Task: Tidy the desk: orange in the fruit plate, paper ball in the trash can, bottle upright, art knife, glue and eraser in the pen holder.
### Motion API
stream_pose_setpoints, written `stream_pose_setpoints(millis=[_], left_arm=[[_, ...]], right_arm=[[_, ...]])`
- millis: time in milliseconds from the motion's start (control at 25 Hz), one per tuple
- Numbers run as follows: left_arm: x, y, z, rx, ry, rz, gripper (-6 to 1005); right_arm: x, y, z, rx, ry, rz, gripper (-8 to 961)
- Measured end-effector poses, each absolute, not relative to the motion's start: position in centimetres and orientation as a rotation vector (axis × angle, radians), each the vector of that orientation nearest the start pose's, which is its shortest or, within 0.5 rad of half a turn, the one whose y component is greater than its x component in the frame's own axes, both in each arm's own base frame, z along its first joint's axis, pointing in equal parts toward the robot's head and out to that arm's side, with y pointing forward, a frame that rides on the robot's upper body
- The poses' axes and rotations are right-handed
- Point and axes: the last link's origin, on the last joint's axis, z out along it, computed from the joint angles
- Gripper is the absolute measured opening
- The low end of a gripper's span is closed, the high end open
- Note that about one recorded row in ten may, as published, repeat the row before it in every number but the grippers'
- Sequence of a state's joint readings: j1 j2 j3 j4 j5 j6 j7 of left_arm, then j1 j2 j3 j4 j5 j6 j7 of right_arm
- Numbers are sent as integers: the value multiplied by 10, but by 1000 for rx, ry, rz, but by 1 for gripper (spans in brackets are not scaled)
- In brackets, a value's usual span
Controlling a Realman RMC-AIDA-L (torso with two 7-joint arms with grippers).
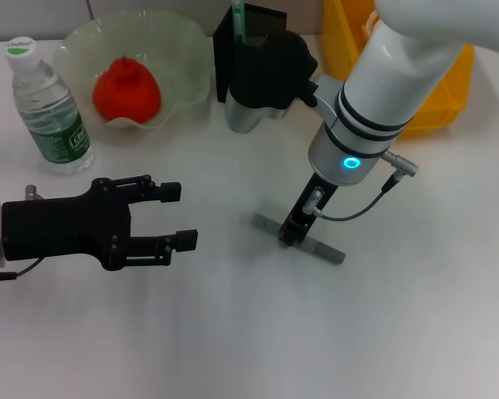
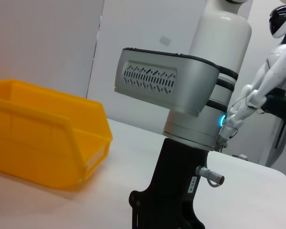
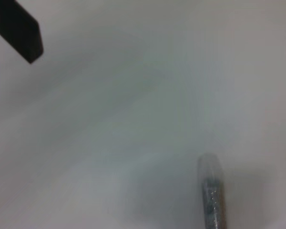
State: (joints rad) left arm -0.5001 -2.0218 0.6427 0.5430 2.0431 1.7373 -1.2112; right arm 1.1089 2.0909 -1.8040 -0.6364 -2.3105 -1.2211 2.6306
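The grey art knife (image 1: 270,226) lies flat on the white table right of centre. My right gripper (image 1: 294,233) points down onto its middle, and one end of the knife shows in the right wrist view (image 3: 210,191). My left gripper (image 1: 185,217) is open and empty, hovering left of the knife. The orange (image 1: 126,90) sits in the pale green fruit plate (image 1: 187,50). The bottle (image 1: 50,108) stands upright at the far left. The black pen holder (image 1: 262,37) at the back holds a green item (image 1: 238,18). Paper ball, glue and eraser are out of view.
A yellow bin (image 1: 449,91) stands at the back right, behind my right arm, and shows in the left wrist view (image 2: 43,138). My right arm (image 2: 190,95) fills part of that view. A black tip (image 3: 19,28) shows in a corner of the right wrist view.
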Motion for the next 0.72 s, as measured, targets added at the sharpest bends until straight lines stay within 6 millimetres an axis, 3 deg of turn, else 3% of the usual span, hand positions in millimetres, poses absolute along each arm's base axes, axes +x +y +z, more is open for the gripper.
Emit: stream_pose_setpoints(millis=[240,360,480,720], left_arm=[[-278,295,6,-2849,-502,-791,789],[-278,295,6,-2846,-503,-794,787],[-278,296,7,-2840,-504,-797,786],[-278,296,7,-2839,-504,-799,786]], right_arm=[[125,378,-115,-2775,719,-756,146],[121,381,-110,-2798,733,-660,144],[115,387,-96,-2822,747,-486,141],[112,406,-47,-2778,706,-15,133]])
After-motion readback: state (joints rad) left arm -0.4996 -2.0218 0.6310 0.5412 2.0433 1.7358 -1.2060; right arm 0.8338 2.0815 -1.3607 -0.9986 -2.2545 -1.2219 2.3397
